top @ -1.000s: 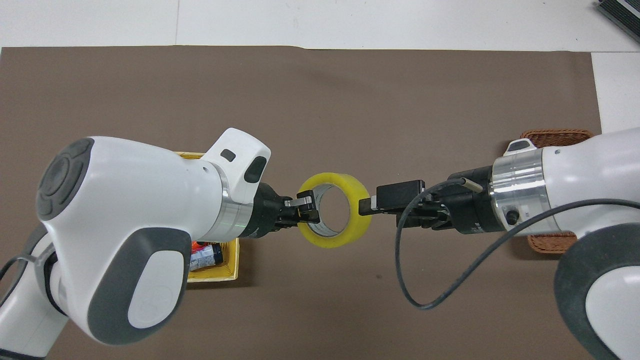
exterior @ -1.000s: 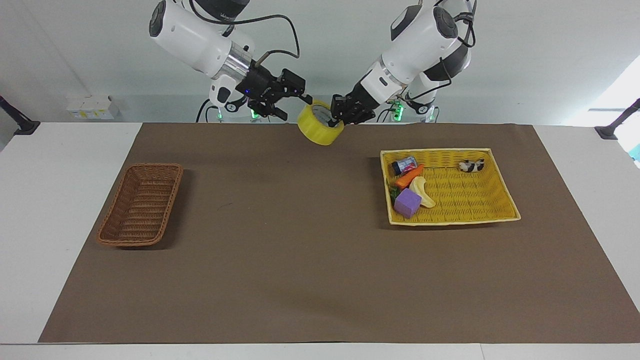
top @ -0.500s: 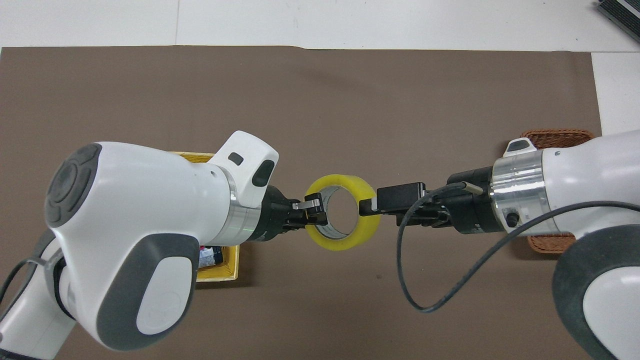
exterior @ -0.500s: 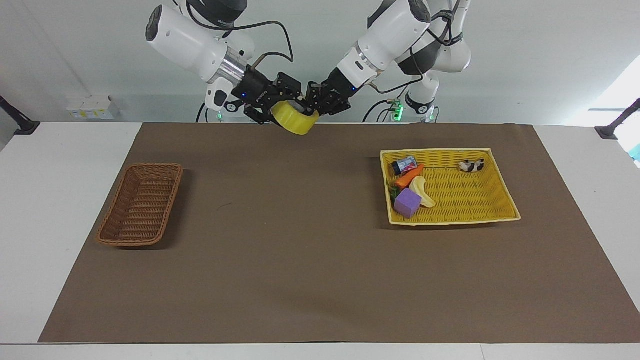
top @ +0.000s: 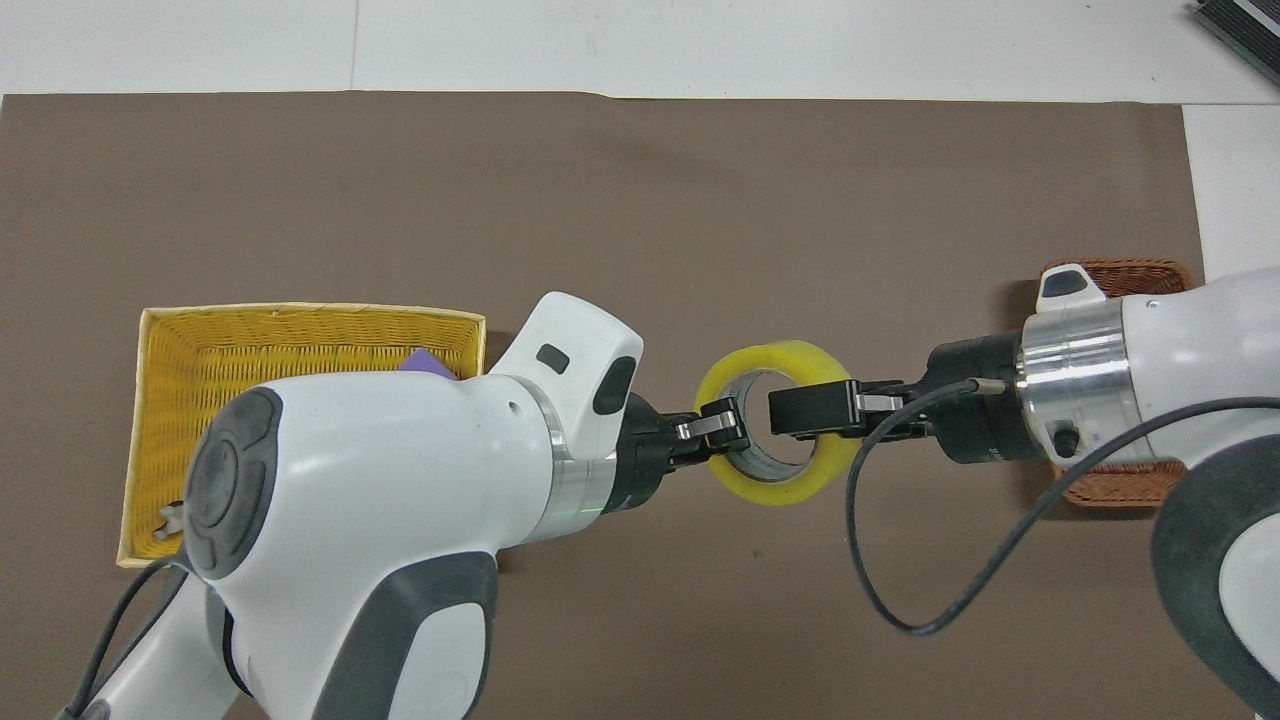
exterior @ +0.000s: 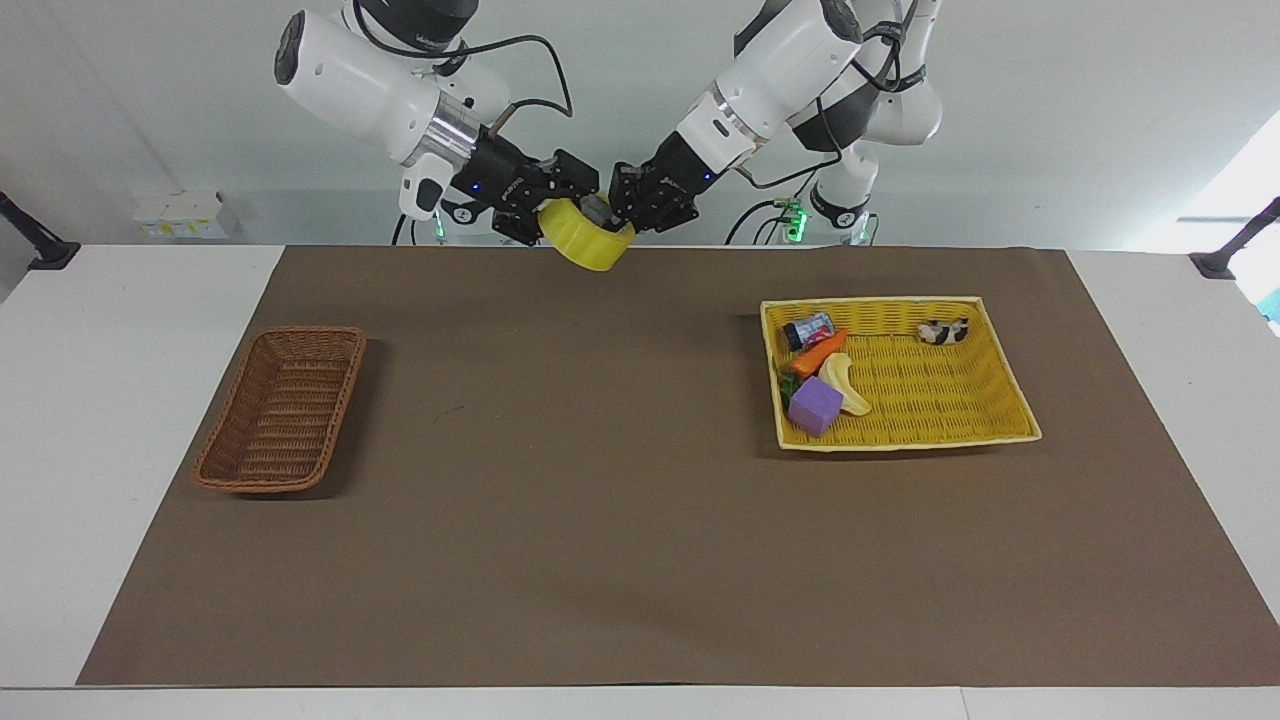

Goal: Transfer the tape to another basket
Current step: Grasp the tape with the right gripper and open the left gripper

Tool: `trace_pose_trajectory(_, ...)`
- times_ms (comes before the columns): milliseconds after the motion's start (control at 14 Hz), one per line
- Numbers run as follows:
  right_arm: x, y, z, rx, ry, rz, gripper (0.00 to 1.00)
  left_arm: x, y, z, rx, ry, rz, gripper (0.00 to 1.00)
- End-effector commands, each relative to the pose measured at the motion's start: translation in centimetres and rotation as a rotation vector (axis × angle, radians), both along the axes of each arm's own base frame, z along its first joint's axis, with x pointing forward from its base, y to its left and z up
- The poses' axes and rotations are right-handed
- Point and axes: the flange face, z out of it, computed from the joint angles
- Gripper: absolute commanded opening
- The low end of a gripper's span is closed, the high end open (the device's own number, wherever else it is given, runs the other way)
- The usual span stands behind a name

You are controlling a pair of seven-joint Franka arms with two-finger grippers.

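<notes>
Counter (exterior: 120, 330) first — white, with a broad brown mat (exterior: 640, 520) across it. Toward the left arm's end of the mat sits a flat yellow woven tray (exterior: 1000, 400) holding a purple foam cube (exterior: 814, 406), an orange carrot-shaped toy (exterior: 818, 351) and a small can (exterior: 808, 330). Toward the right arm's end lies the narrow brown wicker basket (exterior: 282, 410), with nothing in it. The tape (exterior: 585, 238) — a yellow roll with a pale core — hangs in the air over the mat's edge nearest the robots, between the two arms. The left tool (top: 728, 436) pinches the roll's wall, fingers closed on it. The right tool (top: 800, 412) reaches in from its own arm's end with a finger inside the core, gripping the wall there too.
</notes>
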Motion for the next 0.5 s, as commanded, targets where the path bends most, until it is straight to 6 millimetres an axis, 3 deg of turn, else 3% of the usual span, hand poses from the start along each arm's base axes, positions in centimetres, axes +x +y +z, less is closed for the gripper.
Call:
trace_pose_trajectory(0, -0.3, -0.6, -0.1, 0.033, 0.01, 0.003, 0.0, 0.3, 2.0, 2.0, -0.032, -0.016, 0.052, 1.0)
trace_pose_trajectory(214, -0.2, -0.7, 0.0, 0.033, 0.007, 0.002, 0.0, -0.3, 5.3, 4.3, -0.017, 0.006, 0.075, 1.0)
trace_pose_trajectory(429, 0.3, -1.8, 0.5, 0.035, -0.003, -0.018, 0.0, 0.5, 10.6, 5.0, 0.052, 0.075, 0.079, 1.0)
